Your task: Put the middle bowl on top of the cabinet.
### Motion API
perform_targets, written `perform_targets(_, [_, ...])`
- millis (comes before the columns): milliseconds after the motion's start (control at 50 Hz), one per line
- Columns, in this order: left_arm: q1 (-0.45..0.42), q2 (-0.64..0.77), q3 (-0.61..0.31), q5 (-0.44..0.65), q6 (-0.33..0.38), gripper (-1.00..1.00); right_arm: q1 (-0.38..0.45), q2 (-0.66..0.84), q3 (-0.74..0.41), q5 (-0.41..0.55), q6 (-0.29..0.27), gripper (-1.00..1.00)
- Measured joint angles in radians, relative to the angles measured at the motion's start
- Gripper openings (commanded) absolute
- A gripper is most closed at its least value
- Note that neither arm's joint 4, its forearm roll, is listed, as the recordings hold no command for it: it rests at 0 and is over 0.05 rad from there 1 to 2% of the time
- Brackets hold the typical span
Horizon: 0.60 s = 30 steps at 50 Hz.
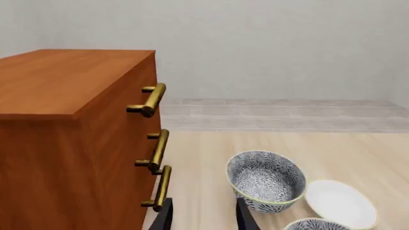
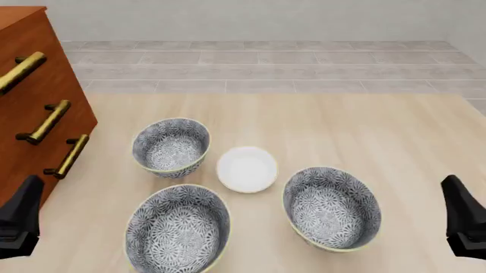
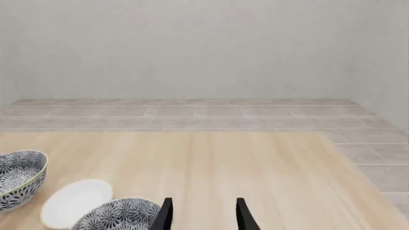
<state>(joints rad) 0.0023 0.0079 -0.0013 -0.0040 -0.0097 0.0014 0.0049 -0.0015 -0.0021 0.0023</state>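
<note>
I am holding both pincers released and empty. The left gripper (image 1: pixel 203 213) is showing two fingers spread with only bare table (image 2: pixel 365 131) between them, and the right gripper (image 3: pixel 203 213) is showing the same.

Three patterned bowls are standing around a plain white dish (image 2: pixel 247 169). Counting from left to right in the front view, I am taking the nearest one as the middle bowl (image 2: pixel 178 230). This is a judgement, since the far-left bowl (image 2: pixel 171 148) is sitting almost in line with it. The right-hand bowl (image 2: pixel 332 207) is standing well apart. The middle bowl is resting upright on the table, near the cabinet (image 2: pixel 34 108) and apart from it.

I am treating the bowl as rigid, glazed, slippery and breakable, and moderately heavy for its size. I am planning a rim grasp with one finger inside the wall and one outside, on the side facing the left gripper, closing firmly enough to prevent tilting. The cabinet top is high, so I am expecting a long lift and a gentle set-down.
</note>
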Motion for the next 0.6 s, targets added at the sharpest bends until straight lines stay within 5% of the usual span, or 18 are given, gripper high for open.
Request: perform_targets(600, [-0.018, 0.047, -0.035, 0.005, 0.037, 1.0, -0.001, 0.001, -0.002, 0.001, -0.009, 1.0])
